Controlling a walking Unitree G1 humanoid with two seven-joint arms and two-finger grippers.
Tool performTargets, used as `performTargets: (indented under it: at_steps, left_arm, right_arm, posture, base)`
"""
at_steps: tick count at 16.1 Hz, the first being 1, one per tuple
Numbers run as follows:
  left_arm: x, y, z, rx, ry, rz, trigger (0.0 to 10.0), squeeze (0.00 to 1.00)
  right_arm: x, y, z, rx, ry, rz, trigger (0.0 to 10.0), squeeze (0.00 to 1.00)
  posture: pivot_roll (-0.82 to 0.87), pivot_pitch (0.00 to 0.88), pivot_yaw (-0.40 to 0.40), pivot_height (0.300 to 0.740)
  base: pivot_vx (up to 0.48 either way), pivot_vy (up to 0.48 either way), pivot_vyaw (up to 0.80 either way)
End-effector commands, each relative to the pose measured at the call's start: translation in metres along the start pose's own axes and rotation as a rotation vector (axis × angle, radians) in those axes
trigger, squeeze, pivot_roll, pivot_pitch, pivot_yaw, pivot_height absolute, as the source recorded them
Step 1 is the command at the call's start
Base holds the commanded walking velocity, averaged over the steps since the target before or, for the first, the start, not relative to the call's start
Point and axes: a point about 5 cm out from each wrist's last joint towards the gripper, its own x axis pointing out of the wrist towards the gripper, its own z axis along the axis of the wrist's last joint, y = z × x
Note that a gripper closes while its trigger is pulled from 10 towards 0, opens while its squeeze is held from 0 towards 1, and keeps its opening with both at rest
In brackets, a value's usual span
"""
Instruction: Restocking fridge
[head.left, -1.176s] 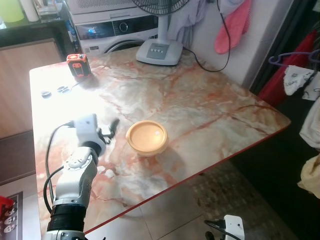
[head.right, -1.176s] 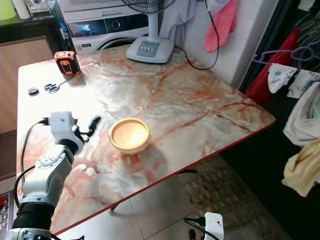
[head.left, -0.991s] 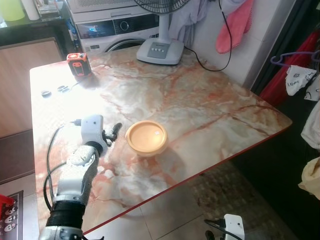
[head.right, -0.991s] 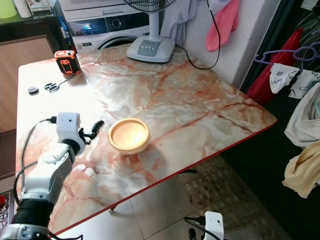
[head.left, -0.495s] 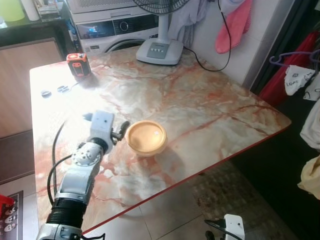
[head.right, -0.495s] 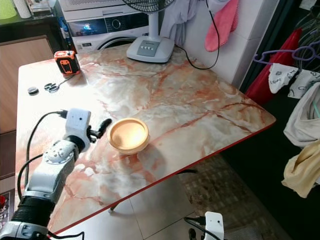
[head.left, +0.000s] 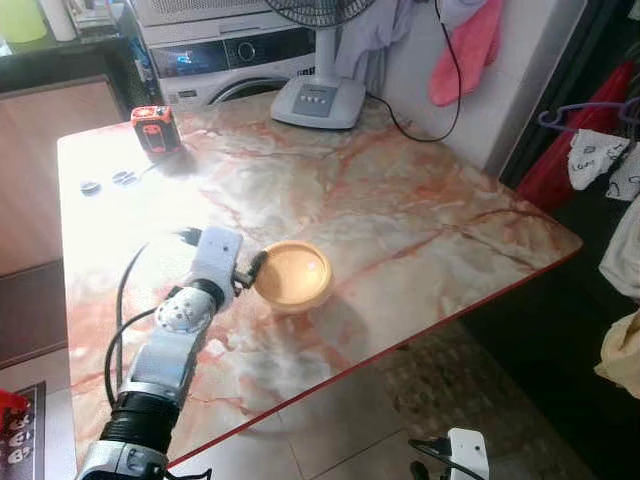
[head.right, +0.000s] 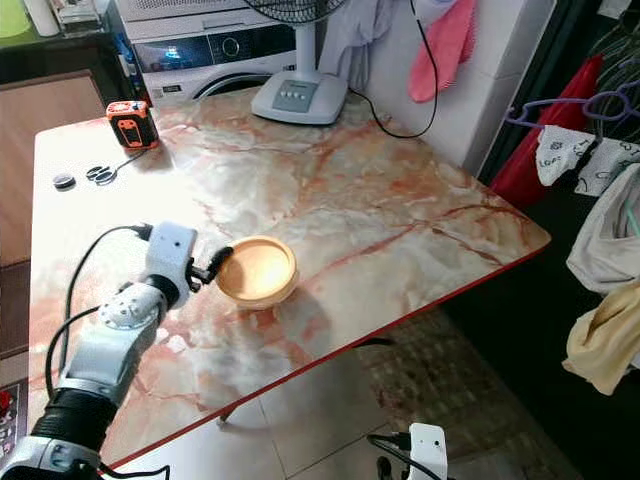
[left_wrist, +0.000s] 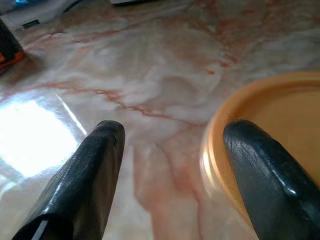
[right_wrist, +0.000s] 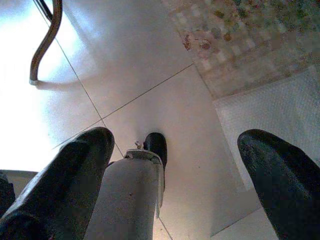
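Note:
A round yellow container (head.left: 292, 275) with a flat lid sits near the middle of the marble table (head.left: 400, 220). My left gripper (head.left: 254, 268) is open at the container's left rim. In the left wrist view, the left gripper (left_wrist: 172, 132) has one black finger (left_wrist: 260, 170) over the container's rim (left_wrist: 220, 150) and the other finger (left_wrist: 92, 165) above the bare marble beside it. Nothing is gripped. My right gripper (right_wrist: 175, 145) hangs open low over the tiled floor, below the table's front edge.
A fan base (head.left: 318, 100) stands at the table's far edge, its cord running right. An orange-and-black device (head.left: 153, 127) and small dark items (head.left: 108, 181) lie at the far left. A washing machine (head.left: 230, 55) is behind. Clothes (head.left: 600, 160) hang at right.
My left gripper has slid to the right across the table, from a hand's width away to the container's left rim. The container has stayed put.

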Motion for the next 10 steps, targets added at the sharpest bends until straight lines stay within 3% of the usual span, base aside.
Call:
performTargets:
  at_steps: [1,10]
  left_arm:
    - [-0.001,-0.005,-0.002,0.006,0.010,-0.023,10.0,0.00]
    - [-0.006,-0.027,-0.007,0.022,0.070,-0.169,10.0,0.00]
  right_arm:
    - [0.000,-0.001,-0.002,-0.005,0.011,-0.001,10.0,0.00]
    - [0.000,0.000,-0.001,-0.007,0.011,0.000,10.0,0.00]
  posture:
    - [-0.11,0.040,-0.031,0.740]
    - [-0.11,0.035,-0.034,0.740]
  base:
    - [0.000,0.000,0.00]
    - [0.000,0.000,0.00]
